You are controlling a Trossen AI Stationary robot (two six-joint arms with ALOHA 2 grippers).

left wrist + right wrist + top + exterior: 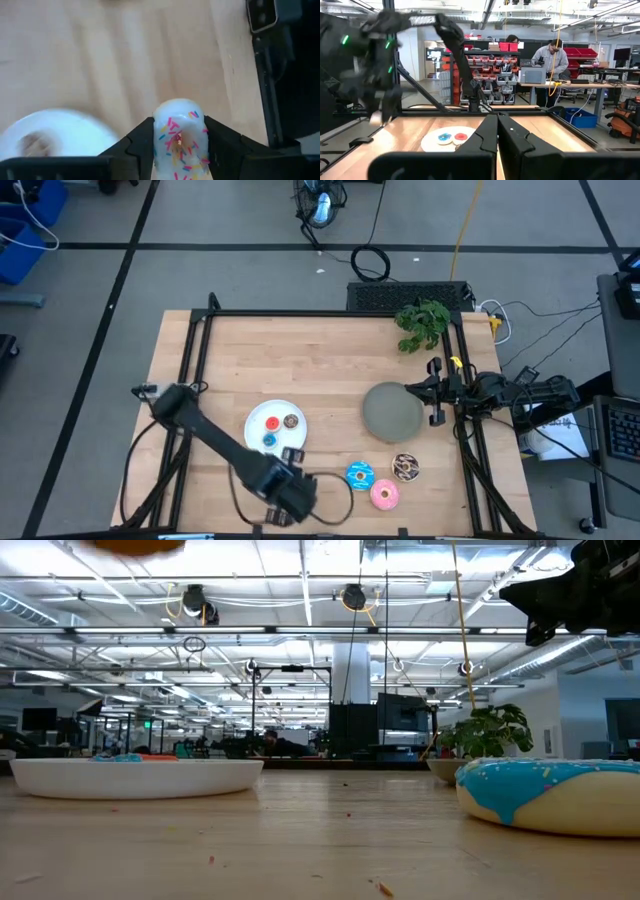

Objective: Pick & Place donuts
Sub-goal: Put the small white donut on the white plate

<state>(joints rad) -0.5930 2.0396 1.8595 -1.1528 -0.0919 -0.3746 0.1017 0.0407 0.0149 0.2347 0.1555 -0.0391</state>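
Observation:
My left gripper [178, 125] is shut on the tiny white donut [178, 142], which carries coloured sprinkles, and hangs above the table's near part, beside the white plate [258, 416]. On that plate lie the tiny red [271, 422], brown [291, 421] and blue [270, 441] donuts. The larger blue [359, 474], brown sprinkled [406, 467] and pink [385, 495] donuts lie flat on the table, right of my left gripper [292, 456]. My right gripper [497, 122] is shut and empty at the table's right edge, next to the grey plate [392, 412]. My left gripper pinches the white donut between its two fingers [142, 135], one on each side of the ring's outer rim [159, 131]. The donut lies about flat in the hold. In the right wrist view it [376, 118] is lifted clear of the table.
A green leafy plant [422, 322] stands at the far right corner. Black frame bars run along the left [190, 370] and right [470, 450] sides of the table. Bare wood lies between the two plates and along the far half. People work at benches in the room beyond.

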